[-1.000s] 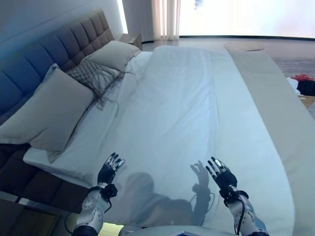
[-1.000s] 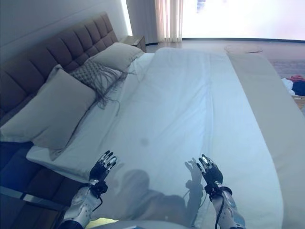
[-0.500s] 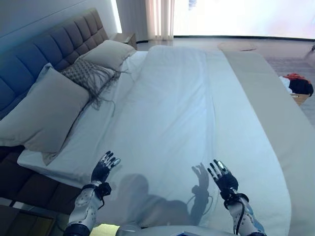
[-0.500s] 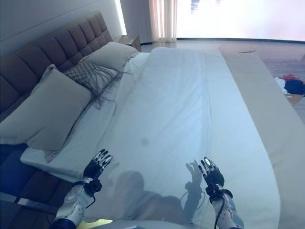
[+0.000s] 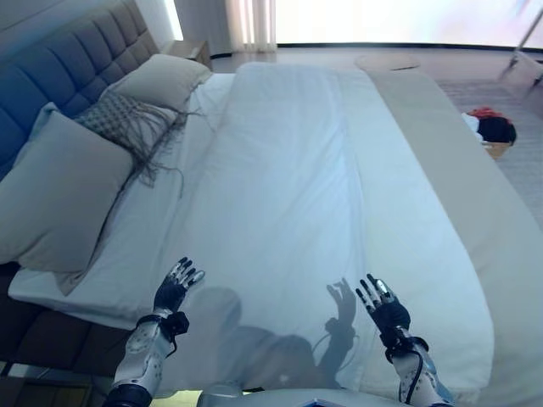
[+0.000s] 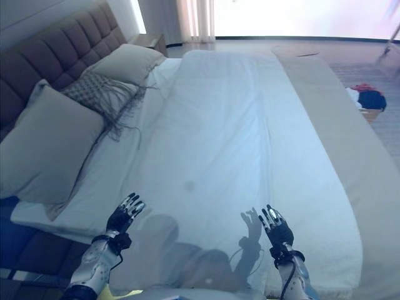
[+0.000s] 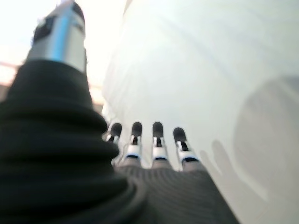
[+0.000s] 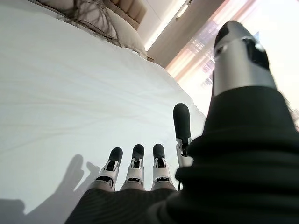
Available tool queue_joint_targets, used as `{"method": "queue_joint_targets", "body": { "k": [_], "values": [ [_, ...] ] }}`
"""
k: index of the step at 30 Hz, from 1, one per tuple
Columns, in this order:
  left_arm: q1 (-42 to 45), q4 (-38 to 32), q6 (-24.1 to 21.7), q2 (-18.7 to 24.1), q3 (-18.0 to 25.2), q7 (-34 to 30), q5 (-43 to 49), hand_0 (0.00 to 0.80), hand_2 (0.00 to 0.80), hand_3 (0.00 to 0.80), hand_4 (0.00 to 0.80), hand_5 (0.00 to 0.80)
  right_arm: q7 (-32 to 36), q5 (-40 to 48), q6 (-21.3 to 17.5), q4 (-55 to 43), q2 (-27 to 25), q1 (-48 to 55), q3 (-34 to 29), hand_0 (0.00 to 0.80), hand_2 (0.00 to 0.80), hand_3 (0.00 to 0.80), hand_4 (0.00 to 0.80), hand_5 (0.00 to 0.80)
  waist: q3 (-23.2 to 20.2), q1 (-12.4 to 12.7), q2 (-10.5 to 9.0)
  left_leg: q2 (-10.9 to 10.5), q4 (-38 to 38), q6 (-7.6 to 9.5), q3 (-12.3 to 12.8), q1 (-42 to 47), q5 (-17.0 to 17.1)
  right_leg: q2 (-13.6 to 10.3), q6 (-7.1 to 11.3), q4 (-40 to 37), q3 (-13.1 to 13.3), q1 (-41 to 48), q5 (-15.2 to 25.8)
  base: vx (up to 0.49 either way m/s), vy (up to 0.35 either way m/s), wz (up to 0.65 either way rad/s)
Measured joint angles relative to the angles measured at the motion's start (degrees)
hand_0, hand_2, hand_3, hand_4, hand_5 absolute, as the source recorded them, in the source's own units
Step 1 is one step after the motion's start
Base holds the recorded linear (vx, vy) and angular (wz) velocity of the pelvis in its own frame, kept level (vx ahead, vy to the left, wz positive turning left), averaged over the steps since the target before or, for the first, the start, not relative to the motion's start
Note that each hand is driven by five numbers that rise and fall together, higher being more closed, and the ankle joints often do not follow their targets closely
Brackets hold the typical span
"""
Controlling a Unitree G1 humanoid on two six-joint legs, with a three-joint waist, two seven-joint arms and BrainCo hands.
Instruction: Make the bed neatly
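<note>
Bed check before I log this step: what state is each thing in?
Duvet: spread flat, few creases.
Near pillow: leaning on headboard.
Fringed cushion: lying between pillows.
Far pillow: leaning on headboard.
Left hand: open, holding nothing.
Right hand: open, holding nothing.

White duvet (image 5: 288,186) lies smooth along the bed, pillows (image 5: 59,191) beside headboard.
</note>
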Motion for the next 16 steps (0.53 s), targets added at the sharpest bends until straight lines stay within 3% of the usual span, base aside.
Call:
{"method": "queue_joint_targets", "body": {
  "k": [8, 16],
  "values": [
    [0.30, -0.46, -0.04, -0.32, -0.25, 0.92, -1.73, 0.000, 0.000, 0.000, 0.000, 0.000, -0.43, 0.03, 0.04, 0.00, 0.25, 0.26, 2.36, 0.000, 0.000, 0.000, 0.000, 0.000, -0.30, 0.05, -0.06, 1.44, 0.80, -0.01, -1.36, -0.37, 0.02, 1.48, -0.59, 0.35, 0.32, 0.39, -0.15, -0.091, -0.166, 0.01],
    [2.58, -0.96, -0.10, -1.72, -0.45, 3.39, -2.30, 0.000, 0.000, 0.000, 0.000, 0.000, -1.15, 0.05, 0.15, 0.05, 0.03, 0.37, 5.67, 0.000, 0.000, 0.000, 0.000, 0.000, -2.07, 0.34, 0.71, 6.05, 2.24, 0.48, -2.18, -1.08, -0.04, 6.69, -3.15, -0.64, 0.46, 0.92, -1.64, -0.049, -0.207, 0.02]
  ]
}}
